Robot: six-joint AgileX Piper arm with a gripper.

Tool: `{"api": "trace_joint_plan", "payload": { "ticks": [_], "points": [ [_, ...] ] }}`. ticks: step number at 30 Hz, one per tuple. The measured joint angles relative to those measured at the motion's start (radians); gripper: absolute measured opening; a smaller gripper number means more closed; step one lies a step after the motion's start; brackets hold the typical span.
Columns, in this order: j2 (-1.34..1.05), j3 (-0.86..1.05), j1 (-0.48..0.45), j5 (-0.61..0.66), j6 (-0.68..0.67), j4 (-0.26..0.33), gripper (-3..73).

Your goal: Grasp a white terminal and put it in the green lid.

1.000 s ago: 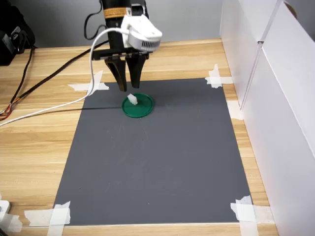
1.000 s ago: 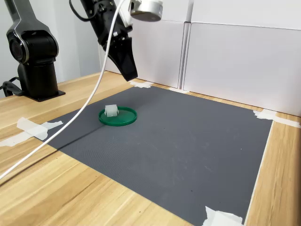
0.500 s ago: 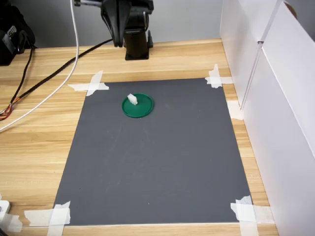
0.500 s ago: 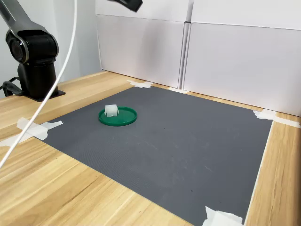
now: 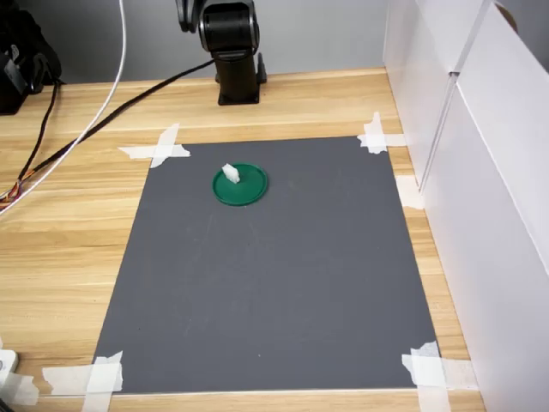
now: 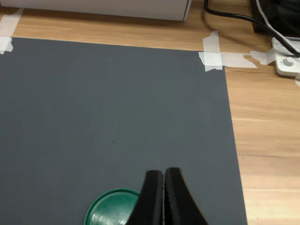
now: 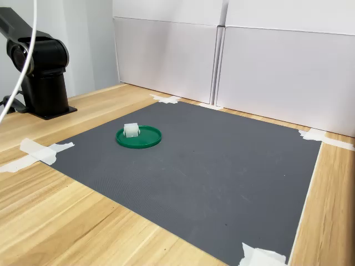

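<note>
The white terminal (image 5: 230, 173) (image 7: 131, 130) rests inside the green lid (image 5: 244, 189) (image 7: 141, 139) on the dark grey mat, near the lid's edge. My gripper (image 6: 163, 174) appears in the wrist view, high above the mat. Its two black fingers are pressed together with nothing between them. Part of the green lid (image 6: 108, 212) shows beside the fingers there, and the terminal is hidden in that view. In the first exterior view the gripper's fingertips just show at the top edge; in the second the gripper is out of frame and only the arm's black base (image 5: 232, 51) (image 7: 44, 77) shows.
The grey mat (image 5: 274, 275) (image 7: 211, 166) is taped at its corners to a wooden table. White panels (image 5: 480, 172) (image 7: 249, 61) wall off one side. Black and white cables (image 5: 77, 129) run across the table at the first exterior view's left.
The arm has risen up and away from the lid, leaving the second exterior view. The terminal stays in the lid where it was.
</note>
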Motion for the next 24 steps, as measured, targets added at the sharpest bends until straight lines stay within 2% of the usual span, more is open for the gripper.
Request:
{"api": "trace_joint_plan", "payload": {
  "ticks": [3, 7, 15, 24],
  "points": [
    [-0.052, 0.062, 0.0, 0.001, 0.044, -0.007, -2.0],
    [-0.112, 0.171, 0.0, -0.007, 0.128, -0.049, -2.0],
    [-0.211, 0.306, 0.0, -0.132, 0.317, -0.133, -2.0],
    [-0.302, 0.428, 0.0, -0.152, 0.339, -0.161, -2.0]
  ]
}}
